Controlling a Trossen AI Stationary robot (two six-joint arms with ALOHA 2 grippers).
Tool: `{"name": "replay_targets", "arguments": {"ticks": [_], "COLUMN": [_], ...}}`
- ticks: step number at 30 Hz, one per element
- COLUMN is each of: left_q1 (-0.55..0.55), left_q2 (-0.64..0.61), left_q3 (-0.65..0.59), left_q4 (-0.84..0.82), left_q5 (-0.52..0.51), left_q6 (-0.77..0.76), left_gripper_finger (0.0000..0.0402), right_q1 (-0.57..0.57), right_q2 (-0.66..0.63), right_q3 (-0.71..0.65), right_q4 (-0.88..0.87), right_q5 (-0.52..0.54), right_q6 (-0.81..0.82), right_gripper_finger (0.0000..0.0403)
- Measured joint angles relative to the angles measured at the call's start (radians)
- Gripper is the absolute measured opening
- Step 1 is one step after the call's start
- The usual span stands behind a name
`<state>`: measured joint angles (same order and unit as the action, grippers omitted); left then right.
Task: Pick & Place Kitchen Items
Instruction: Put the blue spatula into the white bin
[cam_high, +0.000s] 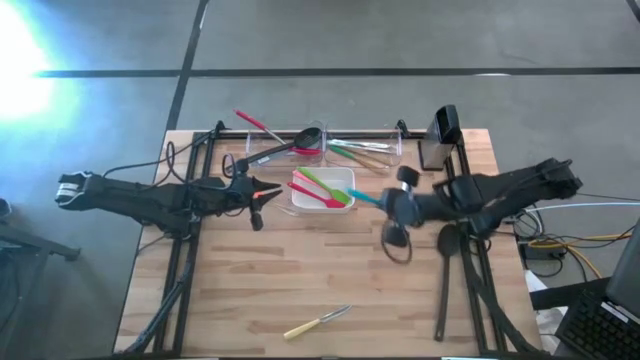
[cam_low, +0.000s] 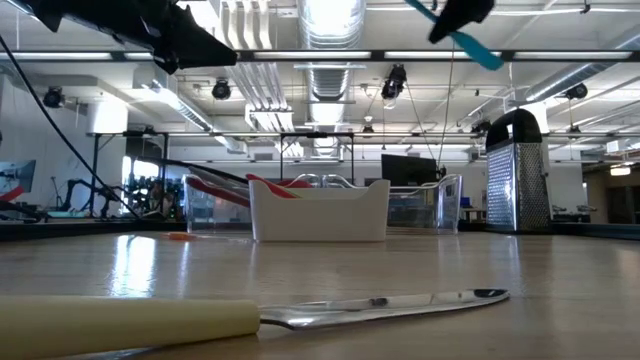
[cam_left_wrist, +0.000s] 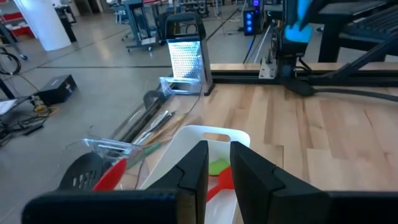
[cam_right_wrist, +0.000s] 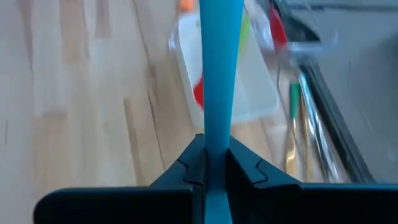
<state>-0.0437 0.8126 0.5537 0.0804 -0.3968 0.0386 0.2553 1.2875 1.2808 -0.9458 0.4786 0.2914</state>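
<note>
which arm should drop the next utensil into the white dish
Right. The right gripper is already shut on a blue utensil, beside the white dish. The left gripper is on the dish's other side, jaws slightly apart and holding nothing.

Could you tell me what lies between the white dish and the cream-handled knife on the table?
Only bare wood: the high view shows nothing between the white dish and the knife.
</note>
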Motion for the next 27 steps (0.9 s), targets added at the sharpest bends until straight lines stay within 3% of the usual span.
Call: {"name": "replay_targets", "arguments": {"ticks": [9, 15, 23, 27], "left_q1": [0.000, 0.000, 0.000, 0.000], "left_q2": [-0.002, -0.006, -0.021, -0.027], "left_q3": [0.000, 0.000, -0.001, -0.001], "left_q4": [0.004, 0.023, 0.027, 0.021], "left_q5": [0.001, 0.002, 0.002, 0.002], "left_q6": [0.038, 0.063, 0.064, 0.064], "left_gripper_finger": [0.0071, 0.0067, 0.0069, 0.0064], "right_q1": [-0.262, -0.398, -0.476, -0.480], "right_q2": [0.056, 0.165, 0.377, 0.480], "right_q3": [0.002, 0.006, 0.140, 0.229], "right_q4": [0.252, 0.367, 0.375, 0.364], "right_q5": [-0.227, -0.409, -0.525, -0.533], "right_q6": [-0.307, -0.412, -0.435, -0.431], "right_gripper_finger": [0.0019, 0.0019, 0.0019, 0.0019]}}
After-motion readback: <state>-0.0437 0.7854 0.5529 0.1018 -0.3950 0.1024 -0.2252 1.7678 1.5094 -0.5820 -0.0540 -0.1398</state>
